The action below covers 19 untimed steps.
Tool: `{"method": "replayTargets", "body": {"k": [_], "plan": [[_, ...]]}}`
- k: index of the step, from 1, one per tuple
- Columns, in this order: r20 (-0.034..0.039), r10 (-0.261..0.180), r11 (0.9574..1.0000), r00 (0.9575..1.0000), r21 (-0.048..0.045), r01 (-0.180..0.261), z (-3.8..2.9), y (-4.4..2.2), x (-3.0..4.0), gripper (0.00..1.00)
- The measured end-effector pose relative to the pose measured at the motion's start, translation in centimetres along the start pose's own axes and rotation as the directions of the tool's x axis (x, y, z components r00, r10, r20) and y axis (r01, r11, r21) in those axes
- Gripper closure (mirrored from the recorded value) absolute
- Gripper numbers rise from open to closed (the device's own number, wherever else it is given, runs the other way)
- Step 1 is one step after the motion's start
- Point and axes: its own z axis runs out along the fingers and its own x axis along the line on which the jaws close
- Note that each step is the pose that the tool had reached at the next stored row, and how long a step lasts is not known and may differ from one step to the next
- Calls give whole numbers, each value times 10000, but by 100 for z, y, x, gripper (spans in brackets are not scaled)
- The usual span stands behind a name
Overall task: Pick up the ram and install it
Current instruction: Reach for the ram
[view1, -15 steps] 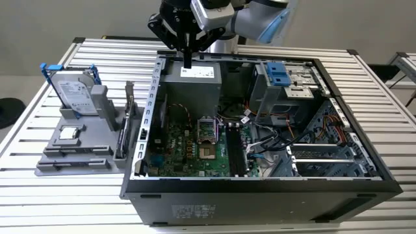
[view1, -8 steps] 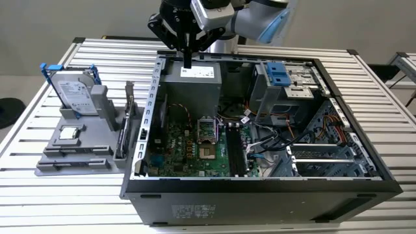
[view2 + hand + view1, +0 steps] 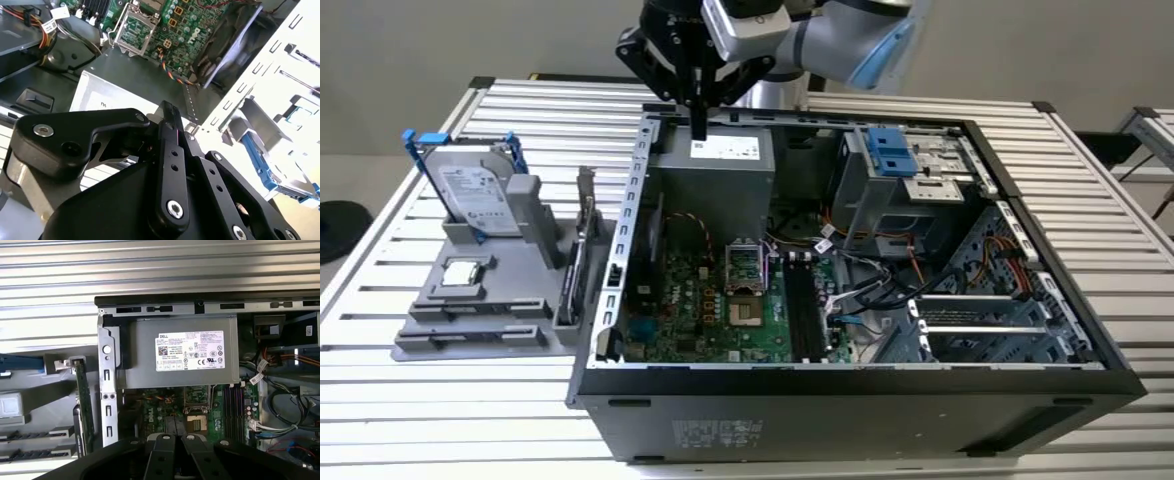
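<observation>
Slatted metal table, gripper over computer case, ram apparently well apart.

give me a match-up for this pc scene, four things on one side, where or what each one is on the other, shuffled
1. hard drive
2. power supply
3. gripper
4. memory slots

a. long and black, on the motherboard
b. hanging over the case rim
c. upright in the grey holder beside the case
d. grey box with a white label

Pairs: 1-c, 2-d, 3-b, 4-a
</observation>
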Motion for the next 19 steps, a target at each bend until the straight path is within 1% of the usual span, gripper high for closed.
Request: {"method": "replayTargets", "body": {"k": [8, 19], "plan": [[0, 0, 10000, 10000, -1, 0, -2, -6, 89, 100], [-1, 0, 10000, 10000, 0, 0, -5, -16, 235, 100]]}}
